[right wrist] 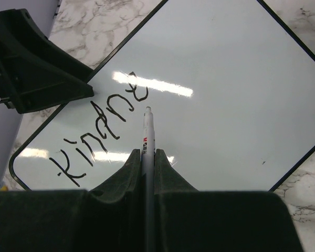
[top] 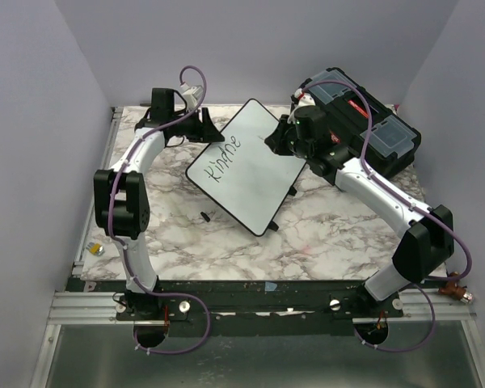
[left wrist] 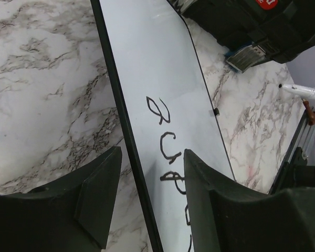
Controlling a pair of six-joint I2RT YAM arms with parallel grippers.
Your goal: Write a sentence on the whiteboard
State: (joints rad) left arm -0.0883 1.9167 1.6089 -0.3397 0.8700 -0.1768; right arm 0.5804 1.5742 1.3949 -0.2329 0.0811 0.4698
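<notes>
Top external view: two arms, the left arm (top: 128,206) and the right arm (top: 412,234), with bases at the near edge of one marble table (top: 339,234).
Small items: one black piece (top: 204,216) lies on the table just off the near-left edge of the board (top: 259,186). One yellow-and-silver bit (top: 97,250) lies just inside the table's left edge. What either is cannot be told.
Board: one, propped up at a tilt at mid-table, turned cornerwise, between the two grippers.
Sentence (right wrist: 102,128): one slanted black line reading "Kindne", six letters, on the board's left part.
Left gripper (left wrist: 152,152): jaws apart, straddling the board's black frame. One finger is over the marble, the other over the white surface. Contact cannot be told.
Right gripper (right wrist: 148,153): jaws clamped on one marker (right wrist: 147,126).
Marker: white barrel with a red label too small to read. The tip is just beside the last "e". Whether it touches the board cannot be told.
Toolbox (top: 376,125): one, black, with clear-lidded trays, at the far right near the board's right edge. Its red label is unreadable. The right arm's wrist hides its near-left part.
</notes>
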